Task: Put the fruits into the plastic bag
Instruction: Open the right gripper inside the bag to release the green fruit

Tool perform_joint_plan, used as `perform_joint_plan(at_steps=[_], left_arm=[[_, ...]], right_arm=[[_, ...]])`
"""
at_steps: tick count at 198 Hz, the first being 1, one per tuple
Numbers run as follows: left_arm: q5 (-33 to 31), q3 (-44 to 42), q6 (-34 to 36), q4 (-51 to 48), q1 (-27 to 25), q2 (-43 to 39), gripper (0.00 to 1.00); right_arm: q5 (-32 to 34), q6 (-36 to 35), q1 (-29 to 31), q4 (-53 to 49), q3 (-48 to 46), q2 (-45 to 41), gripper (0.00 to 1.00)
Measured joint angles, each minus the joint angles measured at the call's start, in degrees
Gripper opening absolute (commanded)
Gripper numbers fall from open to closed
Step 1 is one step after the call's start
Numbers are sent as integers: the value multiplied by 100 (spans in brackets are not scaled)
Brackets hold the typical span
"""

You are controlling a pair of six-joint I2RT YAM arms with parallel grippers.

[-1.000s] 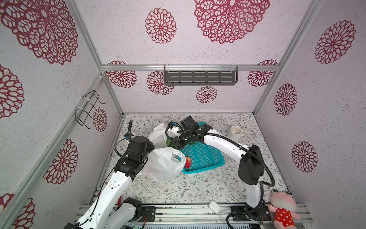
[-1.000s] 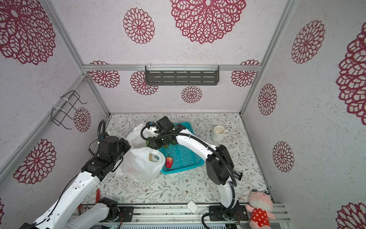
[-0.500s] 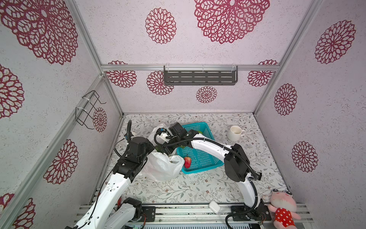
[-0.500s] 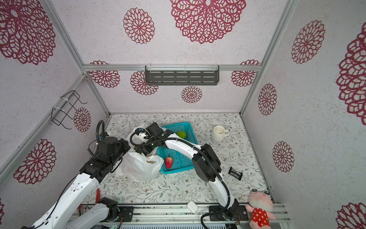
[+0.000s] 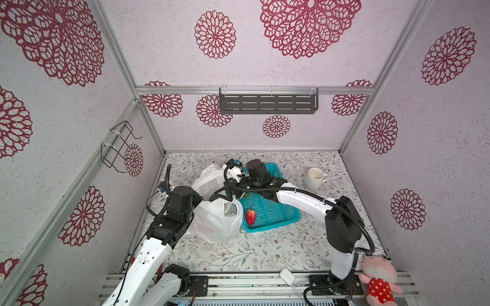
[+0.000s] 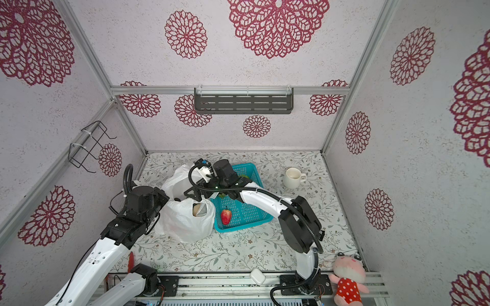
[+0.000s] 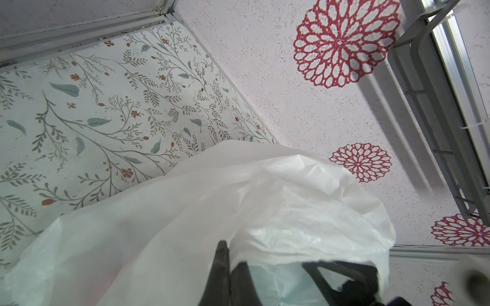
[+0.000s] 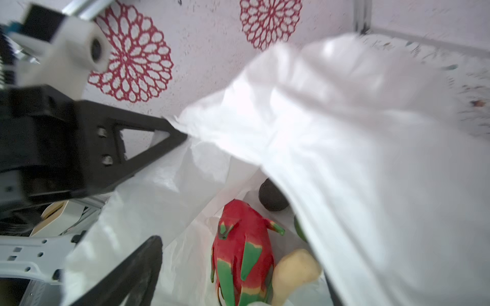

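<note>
**Bag Held Open, Strawberry Yet to Go In**

The left gripper [image 7: 228, 273] was clamped shut on a fold of the thin, crinkly white plastic bag [image 5: 216, 220]. It lifted that side, evidently so the mouth would gape toward the other arm. The right gripper [image 8: 171, 188] hung at that mouth with its black fingers [image 8: 132, 119] spread wide and nothing between them.

Inside the bag lay a red fruit with green scales [image 8: 242, 254], a pale yellow knobbly fruit [image 8: 294, 273] and a dark round fruit [image 8: 273, 197]. A green sliver beside them was too hidden to name.

The bag sat touching the teal perforated plastic basket [image 5: 275, 214], probably to keep each carry short. In both top views a red strawberry [image 5: 250, 216] lay in the basket just beside the bag, not yet packed. A green piece [image 6: 222, 196], likely another fruit, showed under the right arm. The task looked well along, with the strawberry the likely next pick.
</note>
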Motion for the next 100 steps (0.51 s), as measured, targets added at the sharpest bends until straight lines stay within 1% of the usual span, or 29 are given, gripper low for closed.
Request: perform_joint_plan(at_steps=[30,59,80,100], left_arm=[[-31,0,-57,-2,0,107,0],[136,0,-101,72,-96,133,0],[317,0,-118,184,-151,136,0],[531,0,-120,295,-203,142,0]], right_arm=[[11,105,-391,358,-647,-732,94],[70,149,-610,483,-1222,-1294,94],[221,254,-741,599,-1565,-1502,93],[361,560,-918,935,-1991,-1622,93]])
